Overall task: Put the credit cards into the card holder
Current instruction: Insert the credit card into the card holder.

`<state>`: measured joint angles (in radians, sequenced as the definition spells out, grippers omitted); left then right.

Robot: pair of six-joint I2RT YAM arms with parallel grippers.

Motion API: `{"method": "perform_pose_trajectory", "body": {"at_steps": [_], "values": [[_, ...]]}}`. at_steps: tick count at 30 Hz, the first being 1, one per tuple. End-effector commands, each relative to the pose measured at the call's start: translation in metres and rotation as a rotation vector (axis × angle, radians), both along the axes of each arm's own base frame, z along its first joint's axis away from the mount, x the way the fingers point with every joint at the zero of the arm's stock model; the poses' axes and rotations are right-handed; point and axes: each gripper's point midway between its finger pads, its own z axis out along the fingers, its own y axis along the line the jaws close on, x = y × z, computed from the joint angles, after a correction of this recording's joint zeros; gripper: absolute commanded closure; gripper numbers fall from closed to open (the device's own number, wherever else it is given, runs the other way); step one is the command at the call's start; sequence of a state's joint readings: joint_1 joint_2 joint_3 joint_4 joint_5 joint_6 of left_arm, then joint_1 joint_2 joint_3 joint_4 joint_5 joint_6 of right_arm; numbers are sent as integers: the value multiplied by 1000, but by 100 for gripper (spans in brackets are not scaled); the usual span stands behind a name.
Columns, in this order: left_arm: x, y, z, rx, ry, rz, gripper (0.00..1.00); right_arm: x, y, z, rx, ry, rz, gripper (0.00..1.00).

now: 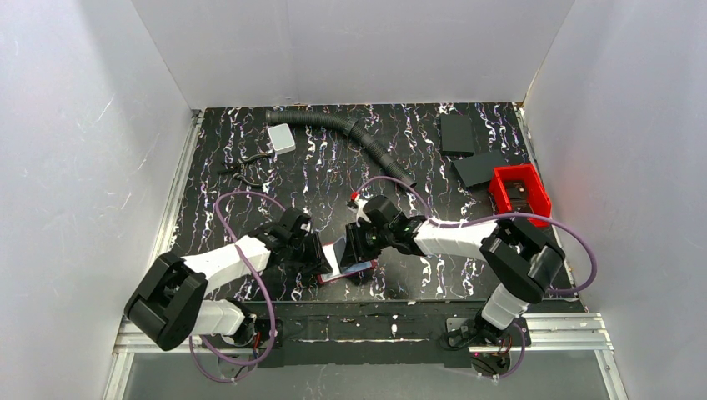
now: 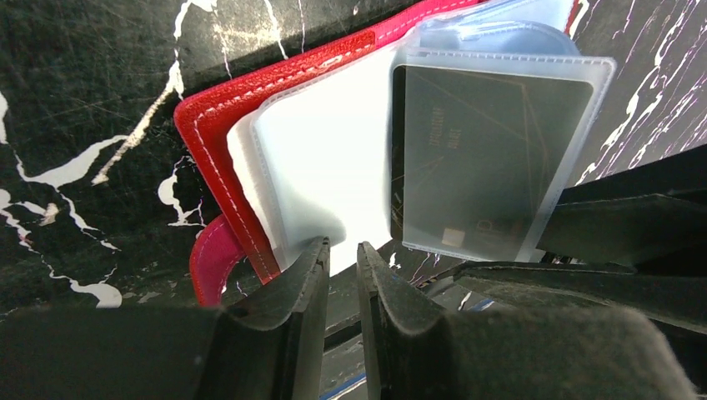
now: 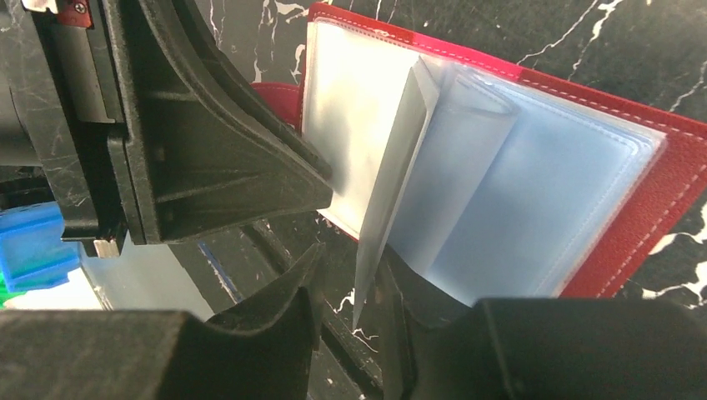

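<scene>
The red card holder (image 1: 343, 273) (image 2: 223, 137) (image 3: 659, 208) lies open on the black table between both arms, its clear sleeves fanned out. One frosted sleeve (image 3: 392, 167) stands up on edge, and a dark grey credit card (image 2: 483, 158) sits inside it. My right gripper (image 1: 360, 254) (image 3: 352, 254) is open around that sleeve's bottom edge, which leans on the right finger with a gap to the left one. My left gripper (image 1: 321, 260) (image 2: 342, 248) has its jaws a narrow slit apart at the near edge of the flat sleeves, with nothing between them.
A grey corrugated hose (image 1: 350, 129), a small white box (image 1: 282, 137) and a black tool (image 1: 246, 167) lie at the back. Two black slabs (image 1: 457, 132) and a red bin (image 1: 518, 193) sit at the right. White walls enclose the table.
</scene>
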<state>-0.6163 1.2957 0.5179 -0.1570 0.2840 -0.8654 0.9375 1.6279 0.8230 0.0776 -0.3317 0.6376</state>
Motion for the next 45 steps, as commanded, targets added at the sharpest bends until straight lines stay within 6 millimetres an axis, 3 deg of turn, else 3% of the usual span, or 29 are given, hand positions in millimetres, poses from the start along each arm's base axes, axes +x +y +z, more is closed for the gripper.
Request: {"method": "perform_pose_trajectory", "body": {"at_steps": [1, 11, 18, 26, 32, 35, 39, 45], "values": [[-6, 10, -6, 32, 7, 11, 82, 5, 24, 17, 99, -10, 20, 63], [-10, 14, -5, 35, 5, 20, 83, -5, 39, 29, 147, -2, 48, 47], [-11, 19, 4, 54, -12, 20, 83, -10, 44, 22, 138, 7, 62, 42], [-23, 43, 29, 127, -44, 26, 77, -7, 43, 29, 124, -26, 70, 40], [-24, 61, 62, 168, -121, 34, 73, -2, 28, 28, 44, -84, 80, 38], [-16, 50, 81, 123, -152, 16, 67, 22, 2, 37, -45, -197, 16, 35], [-6, 22, 96, 15, -147, -21, 49, 84, -68, 55, -156, -268, -144, 30], [8, -21, 117, -136, -95, -90, 38, 192, -226, 98, -320, -354, -645, 19]]}}
